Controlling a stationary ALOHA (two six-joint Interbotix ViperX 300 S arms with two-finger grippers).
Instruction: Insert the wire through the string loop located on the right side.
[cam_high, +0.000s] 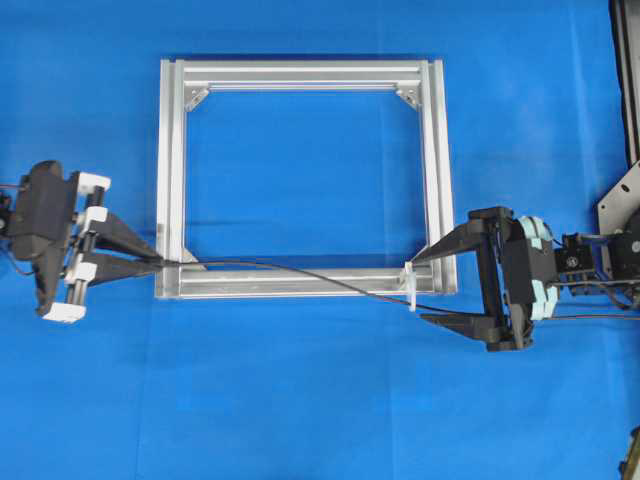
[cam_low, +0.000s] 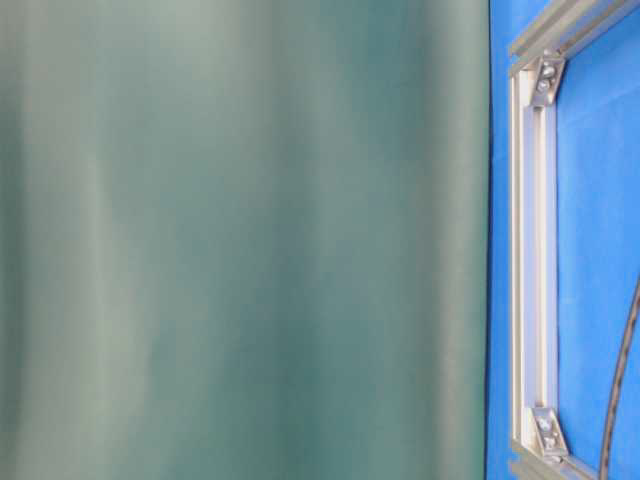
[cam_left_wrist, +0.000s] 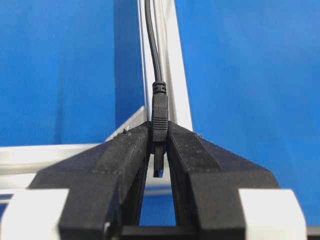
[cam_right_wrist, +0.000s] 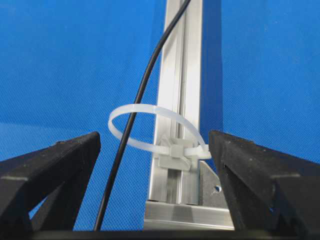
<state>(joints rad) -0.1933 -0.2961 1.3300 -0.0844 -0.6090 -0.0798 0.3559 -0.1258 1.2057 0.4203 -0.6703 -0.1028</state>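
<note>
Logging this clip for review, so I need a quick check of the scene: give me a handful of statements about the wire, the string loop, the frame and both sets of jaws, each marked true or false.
1. The left gripper has its jaws shut on the plug of the wire. True.
2. The right gripper is clamped on the string loop. False: its jaws stand wide open on either side of the loop, not touching it.
3. In the right wrist view the wire already passes through the string loop. True.
4. The string loop sits on the far left corner of the silver frame. False: it is on the near bar by the right corner.
5. The wire runs along the frame's near bar. True.
</note>
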